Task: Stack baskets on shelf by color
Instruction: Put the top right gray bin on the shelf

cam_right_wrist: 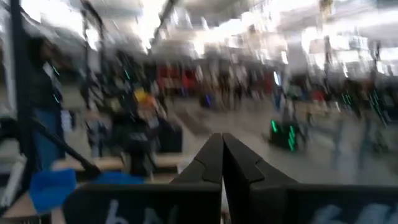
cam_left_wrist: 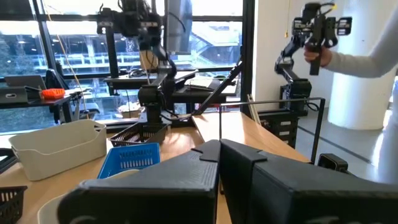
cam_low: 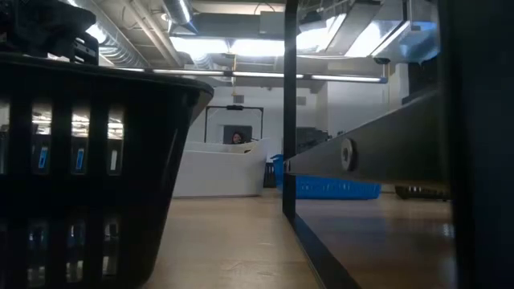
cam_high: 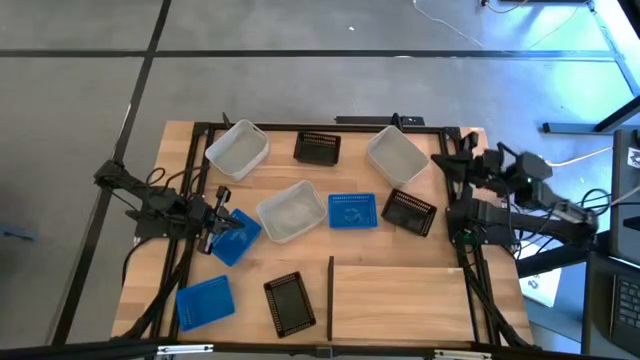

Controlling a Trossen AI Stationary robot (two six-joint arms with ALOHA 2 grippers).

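From overhead, the near edge of the counter (cam_high: 150, 300) lies at 6 o'clock. Nearest, toward 5 o'clock, the shelf (cam_high: 400, 305) lies flat as a pale panel, bare on top, with its thin black bar (cam_high: 330, 297) standing along the short edge that faces the counter's middle. Just beside that bar, at 6 o'clock, sits a black basket (cam_high: 288, 303), and at 7 o'clock a blue basket (cam_high: 205, 302), the two apart.

Farther in, across the middle, a second blue basket (cam_high: 237, 237) lies tilted at 9 o'clock, right at the tip of the left gripper (cam_high: 218, 226), whose fingers are pressed together and hold nothing. Beside it a white basket (cam_high: 291, 211) sits at the centre, touching or nearly touching a third blue basket (cam_high: 352, 211) on its 3 o'clock side, and then a black basket (cam_high: 409, 211) follows toward 3 o'clock.

Along the far edge stand a white basket (cam_high: 238, 149) at 11 o'clock, a black basket (cam_high: 318, 148) at 12 o'clock, and a white basket (cam_high: 397, 156) at 1 o'clock.

The right gripper (cam_high: 446, 160) is at the counter's 2 o'clock edge, raised and close to that last white basket; its own wrist view shows its fingers (cam_right_wrist: 239, 165) meeting, nothing between them.
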